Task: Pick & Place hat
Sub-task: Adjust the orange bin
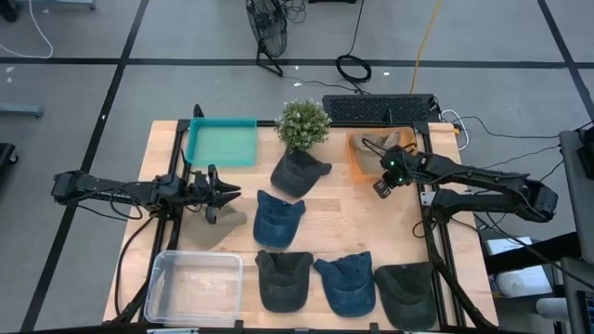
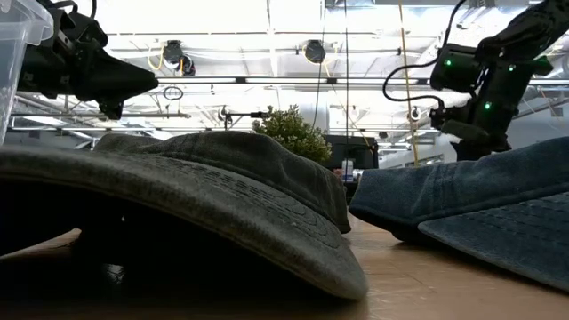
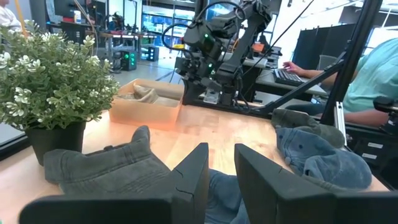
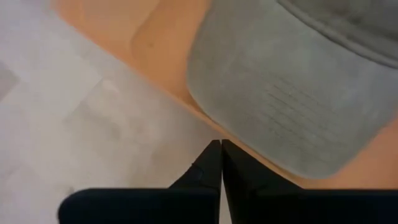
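1. Three hats sit in the row closest to the front of the surface: a dark grey hat, a blue hat and a black hat. A clear box sits beside them, at the left end.
2. One row back are a second blue hat and a tan hat.
3. The left hand hangs right next to the tan hat. Its two fingers are apart, with nothing between them. It points across the surface toward the right side.
4. The tan hat lies just on the front side of that hand and a little below it. I think this is the hat to pick next, and the left arm is much closer to it than the right arm. The hand would have to tip down and come a bit toward the front. I cannot tell which way the brim points.
5. Farther back are another grey hat, a little plant and a green tray.
6. The right hand is at the far right, by the orange tray. Its fingers are pressed together and hold nothing. A pale hat lies in that tray.
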`<state>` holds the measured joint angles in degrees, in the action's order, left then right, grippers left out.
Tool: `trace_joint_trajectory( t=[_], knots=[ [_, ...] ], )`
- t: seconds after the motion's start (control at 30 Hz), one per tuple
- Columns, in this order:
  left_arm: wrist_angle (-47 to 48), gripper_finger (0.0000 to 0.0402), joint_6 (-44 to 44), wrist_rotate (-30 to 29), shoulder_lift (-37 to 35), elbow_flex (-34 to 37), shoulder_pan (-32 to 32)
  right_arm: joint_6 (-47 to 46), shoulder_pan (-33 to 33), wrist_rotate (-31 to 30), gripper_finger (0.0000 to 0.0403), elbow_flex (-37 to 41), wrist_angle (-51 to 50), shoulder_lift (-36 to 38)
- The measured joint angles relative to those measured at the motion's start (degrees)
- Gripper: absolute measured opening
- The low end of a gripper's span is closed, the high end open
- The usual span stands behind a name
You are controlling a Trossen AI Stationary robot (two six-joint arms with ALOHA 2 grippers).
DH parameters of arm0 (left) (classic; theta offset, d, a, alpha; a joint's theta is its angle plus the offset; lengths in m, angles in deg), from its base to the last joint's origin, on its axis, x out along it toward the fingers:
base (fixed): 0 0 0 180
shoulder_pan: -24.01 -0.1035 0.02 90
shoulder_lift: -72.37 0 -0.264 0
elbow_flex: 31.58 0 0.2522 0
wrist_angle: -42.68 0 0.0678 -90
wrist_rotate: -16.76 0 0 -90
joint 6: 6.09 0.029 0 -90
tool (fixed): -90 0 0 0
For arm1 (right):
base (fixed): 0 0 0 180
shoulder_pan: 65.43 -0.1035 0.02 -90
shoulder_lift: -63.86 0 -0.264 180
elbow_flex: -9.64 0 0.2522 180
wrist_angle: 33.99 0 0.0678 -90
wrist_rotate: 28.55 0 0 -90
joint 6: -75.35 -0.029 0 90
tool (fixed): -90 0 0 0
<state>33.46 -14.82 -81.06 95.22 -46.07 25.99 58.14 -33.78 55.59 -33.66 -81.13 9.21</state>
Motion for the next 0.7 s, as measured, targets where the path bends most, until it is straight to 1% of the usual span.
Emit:
trace_joint_trajectory(
  t=[0.1, 0.33, 0.5, 0.6, 0.7],
  knots=[
    [0.02, 0.0088, 0.0, -0.21, 0.01, 0.0, 0.0, 0.86, 2.06, -1.8, 0.0001, 0.37, 1.8, 0.0],
    [0.13, 0.0088, -0.01, -0.23, 0.01, 0.0, 0.0, 1.46, 5.57, -1.91, 0.0001, 0.39, 6.35, 0.0],
    [0.37, 0.0088, -0.02, -0.21, 0.0, 0.0, 0.0, 3.25, 6.06, -1.81, 0.0001, 0.57, 9.25, 0.0],
    [0.37, 0.0088, -0.02, -0.23, 0.0, 0.0, 0.0, 4.64, 6.04, -1.58, 0.0001, 1.85, 12.87, 0.0],
    [0.37, 0.0088, -0.04, -0.23, 0.0, 0.0, 0.0, 5.82, 6.27, -1.5, 0.0001, 3.03, 14.35, 0.0]
  ],
)
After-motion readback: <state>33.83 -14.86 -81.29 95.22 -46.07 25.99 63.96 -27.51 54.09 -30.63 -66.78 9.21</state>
